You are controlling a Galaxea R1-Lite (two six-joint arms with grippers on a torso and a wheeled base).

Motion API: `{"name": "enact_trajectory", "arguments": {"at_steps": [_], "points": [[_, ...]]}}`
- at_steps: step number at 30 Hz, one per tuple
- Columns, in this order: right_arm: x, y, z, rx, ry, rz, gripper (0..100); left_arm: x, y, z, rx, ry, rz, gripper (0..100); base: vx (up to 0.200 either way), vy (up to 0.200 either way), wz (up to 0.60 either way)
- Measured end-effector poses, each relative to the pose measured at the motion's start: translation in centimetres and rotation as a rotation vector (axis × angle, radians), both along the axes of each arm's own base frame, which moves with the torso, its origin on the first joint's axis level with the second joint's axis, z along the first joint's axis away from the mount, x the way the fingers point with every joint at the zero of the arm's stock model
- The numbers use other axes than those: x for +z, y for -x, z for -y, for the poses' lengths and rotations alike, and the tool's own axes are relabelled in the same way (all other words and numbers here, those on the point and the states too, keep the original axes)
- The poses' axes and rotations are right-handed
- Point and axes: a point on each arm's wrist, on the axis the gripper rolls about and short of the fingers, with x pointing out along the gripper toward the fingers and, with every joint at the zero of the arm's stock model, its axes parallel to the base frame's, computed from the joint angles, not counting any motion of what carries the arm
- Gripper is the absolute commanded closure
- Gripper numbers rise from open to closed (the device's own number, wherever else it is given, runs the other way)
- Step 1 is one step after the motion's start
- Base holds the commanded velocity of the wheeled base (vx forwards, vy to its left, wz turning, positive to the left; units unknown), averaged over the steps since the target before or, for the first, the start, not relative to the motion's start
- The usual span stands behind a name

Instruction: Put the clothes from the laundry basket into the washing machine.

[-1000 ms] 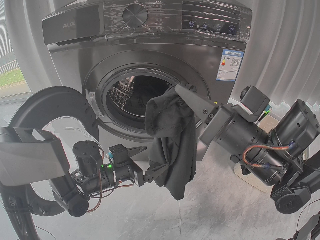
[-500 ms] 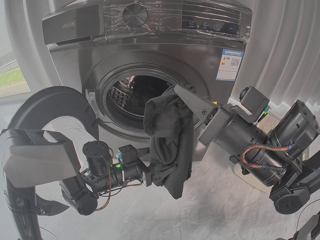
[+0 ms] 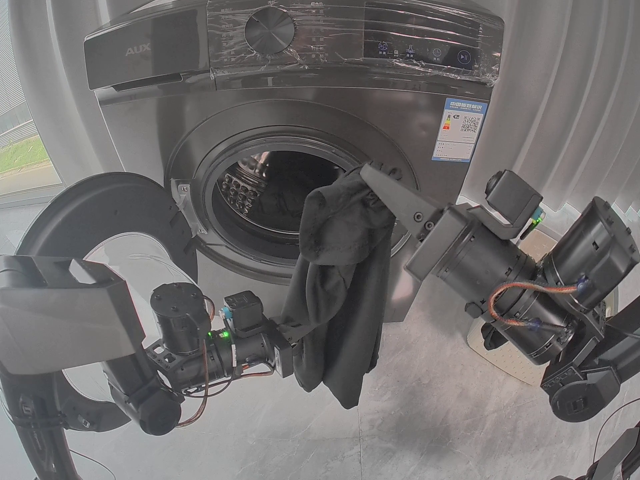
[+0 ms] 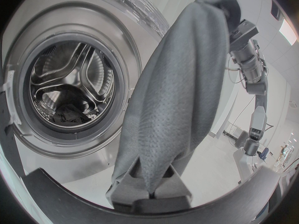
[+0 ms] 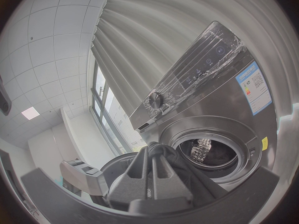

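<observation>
Right arm: We see it come in from the right, forearm raised and angled up toward the washer point(image 3: 293, 101), its wrist just in front of the machine's face.
Right gripper point(image 3: 368, 171): It sits at the right rim of the drum opening point(image 3: 280, 195). The fingers are pressed together on the top of the garment point(image 3: 340, 281). In the right wrist view the cloth point(image 5: 187, 171) bunches over and around the closed right gripper point(image 5: 150, 151).
Left arm: It is low on the left, with the forearm near level in front of the open door point(image 3: 100, 221) and the wrist pointing right.
Left gripper point(image 3: 297, 333): We find it clamped on a fold low on the garment. In the left wrist view the left gripper point(image 4: 152, 178) has cloth point(image 4: 177, 87) pinched between its two fingers and rising away from them.
Garment: It is dark and held between both grippers outside the drum. Its top is at the opening's right rim and its loose end hangs above the floor point(image 3: 433, 408).
Washer: The door is swung open to the left, and we see a dark piece point(image 4: 67, 114) lying at the bottom of the drum.
</observation>
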Motion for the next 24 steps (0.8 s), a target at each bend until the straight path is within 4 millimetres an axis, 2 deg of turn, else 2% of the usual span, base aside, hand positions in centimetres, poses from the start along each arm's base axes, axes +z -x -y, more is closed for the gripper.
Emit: {"name": "enact_trajectory", "arguments": {"at_steps": [6,10,14,16,24], "points": [[-0.1,-0.9,1.0,-0.043,-0.006,0.012,100,2.5,2.8,-1.0,-0.007,0.014,0.027,100,0.0,0.0,0.0],[-0.3,-1.3,1.5,-0.065,-0.008,0.019,100,4.3,5.7,-1.8,-0.032,0.03,0.045,100,0.0,0.0,0.0],[-0.9,-1.9,1.9,-0.087,0.001,0.012,100,5.3,8.8,-2.1,-0.089,0.039,0.049,100,0.0,0.0,0.0],[-1.2,-2.1,2.0,-0.094,0.005,0.008,100,5.6,9.8,-2.2,-0.111,0.044,0.055,100,0.0,0.0,0.0],[-3.4,-3.1,2.4,-0.123,0.063,-0.048,100,7.0,11.4,-2.3,-0.15,0.078,0.095,100,0.0,0.0,0.0]]}}
